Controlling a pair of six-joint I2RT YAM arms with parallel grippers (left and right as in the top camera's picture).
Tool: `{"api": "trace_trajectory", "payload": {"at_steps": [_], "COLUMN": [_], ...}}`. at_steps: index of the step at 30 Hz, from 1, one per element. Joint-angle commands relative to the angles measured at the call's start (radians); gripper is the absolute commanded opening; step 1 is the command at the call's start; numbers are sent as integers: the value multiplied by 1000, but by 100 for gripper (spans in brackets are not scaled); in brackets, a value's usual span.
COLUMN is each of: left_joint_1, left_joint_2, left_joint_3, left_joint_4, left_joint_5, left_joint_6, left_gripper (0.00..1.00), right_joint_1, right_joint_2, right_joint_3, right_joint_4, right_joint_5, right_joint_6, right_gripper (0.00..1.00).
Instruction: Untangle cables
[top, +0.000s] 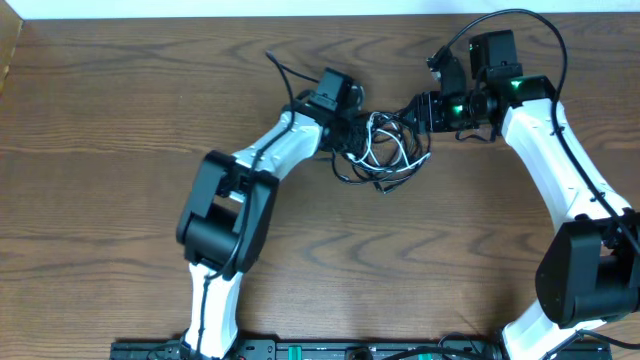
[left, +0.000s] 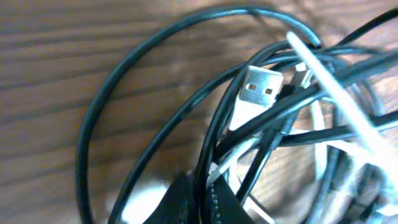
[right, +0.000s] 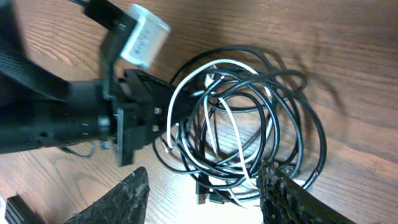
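The cables (top: 385, 150) lie in one tangle of black and white loops at the table's middle. My left gripper (top: 347, 128) is at the tangle's left edge. In the left wrist view it (left: 204, 198) is shut on a black cable (left: 205, 168) that runs up between its fingers (left: 183, 202), with a white USB plug (left: 258, 87) just beyond. My right gripper (top: 415, 112) is at the tangle's upper right. In the right wrist view it (right: 202, 193) stands open, and the cables (right: 242, 118) lie ahead between its fingers (right: 118, 199). Its right fingertip overlaps the pile's edge.
The brown wooden table (top: 120, 120) spreads around the tangle. The left arm's black wrist and its white camera block (right: 146, 37) sit close to the pile in the right wrist view. A thick black robot wire (top: 285, 70) loops off behind the left wrist.
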Motion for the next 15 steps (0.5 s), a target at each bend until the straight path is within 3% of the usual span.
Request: {"api": "trace_trajectory", "payload": {"at_steps": [1,8,15], "left_joint_1": [18,19,24], "left_joint_2": [-169,-312,-327], "left_joint_3": [2,2,2], "left_joint_4": [-37,-87,-97], "left_joint_5": [-23,24,87], "left_joint_6": [-8,-8,-41], "left_gripper": [8,8,7], "right_joint_1": [45,129,165], "right_joint_2": [3,8,8], "right_joint_3": [-1,-1,-1], "right_joint_4": [22,100,179], "right_joint_5": [0,-5,17], "right_joint_6": [-15,84,219], "right_gripper": [54,52,51]}}
